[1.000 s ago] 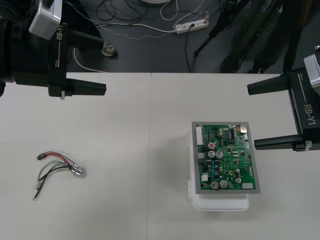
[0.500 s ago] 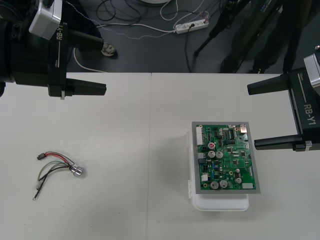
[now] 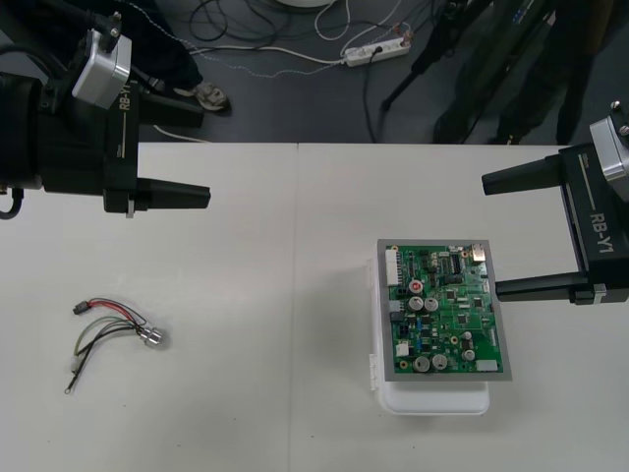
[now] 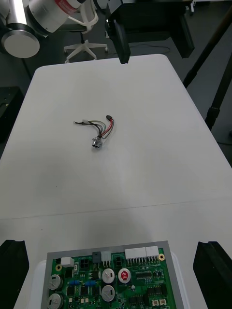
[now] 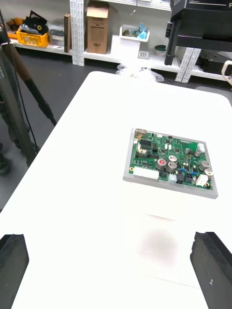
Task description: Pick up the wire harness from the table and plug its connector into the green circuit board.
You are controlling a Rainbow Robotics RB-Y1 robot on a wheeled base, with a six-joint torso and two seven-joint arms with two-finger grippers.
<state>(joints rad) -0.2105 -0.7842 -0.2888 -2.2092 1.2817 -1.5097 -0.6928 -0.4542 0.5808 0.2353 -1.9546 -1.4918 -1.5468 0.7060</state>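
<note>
Hovering over the far left of the table (image 3: 295, 246), the left end effector (image 3: 204, 152) has its fingers spread wide and grips nothing. One finger is above the table, the other out over the floor strip. The right end effector (image 3: 489, 236) is at the right edge, also wide open and empty, with its lower finger just beside the green circuit board (image 3: 444, 313).

The wire harness (image 3: 113, 329) lies flat on the left half of the table, nearer the robot than the left end effector and well apart from it. Its red, black and green wires are loosely fanned. The round metal socket (image 3: 152, 337) sits at the end toward the board. The dark bit at the other end (image 3: 77, 310) is probably the plug, but it is too small to be sure.

The board sits on its white base (image 3: 432, 398) on the right half, well apart from the harness. A thin seam (image 3: 296, 295) in the table runs between them.

The table is plain, light and matte. Beyond its far edge is dark floor with loose cables (image 3: 236, 20) and a white power strip (image 3: 375, 51).
</note>
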